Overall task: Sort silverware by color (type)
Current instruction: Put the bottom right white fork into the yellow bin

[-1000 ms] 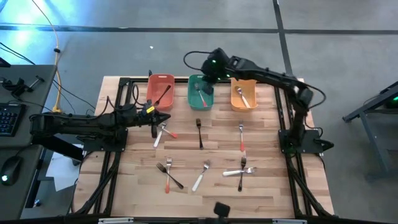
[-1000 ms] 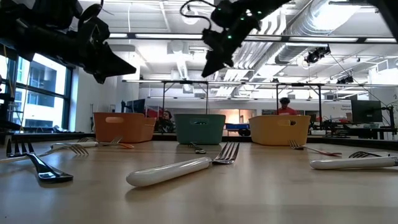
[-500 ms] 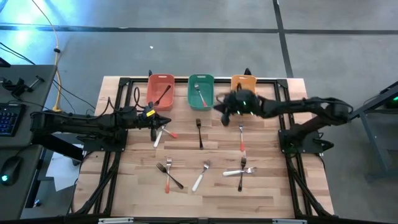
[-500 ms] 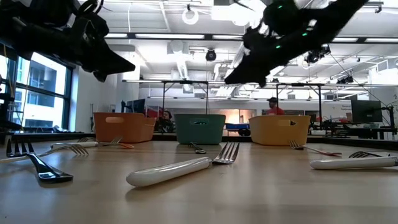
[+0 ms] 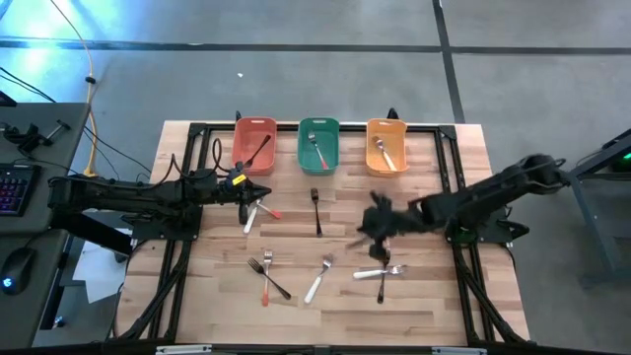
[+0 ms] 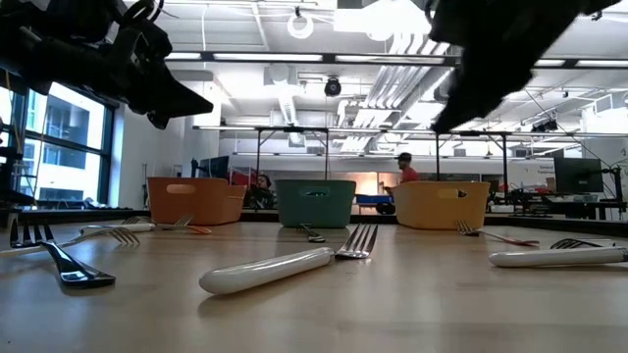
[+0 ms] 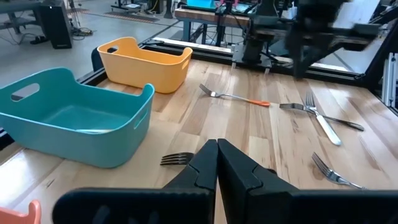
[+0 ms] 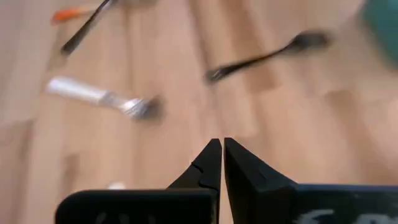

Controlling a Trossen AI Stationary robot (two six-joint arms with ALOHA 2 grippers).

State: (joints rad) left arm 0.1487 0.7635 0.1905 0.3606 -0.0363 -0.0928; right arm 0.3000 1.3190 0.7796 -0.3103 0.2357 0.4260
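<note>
Forks with black, red-orange or white handles lie scattered on the wooden table [image 5: 424, 296]. A black fork [image 5: 315, 209] lies mid-table, a white-handled one [image 5: 317, 281] nearer the near edge, and a crossed white and black pair [image 5: 381, 272] to the right. The red bin [image 5: 254, 146], green bin [image 5: 318, 148] and orange bin [image 5: 386, 148] each hold one piece. My left gripper [image 5: 258, 189] hovers shut in front of the red bin, above a white and red pair [image 5: 254, 212]. My right gripper [image 5: 367, 227] hangs shut and blurred above the table's right middle, touching nothing.
Black frame rails run along the table's left, right and far sides. In the left wrist view the green bin [image 7: 74, 124] and orange bin [image 7: 146, 62] stand close ahead. A group of forks [image 5: 266, 276] lies near the left of the near edge. People show in the room behind.
My right gripper has swung quickly from above the green bin toward the table's near edge and to the right, coming down to hang over the table's right middle. My left arm and the silverware on the table have stayed where they were.
</note>
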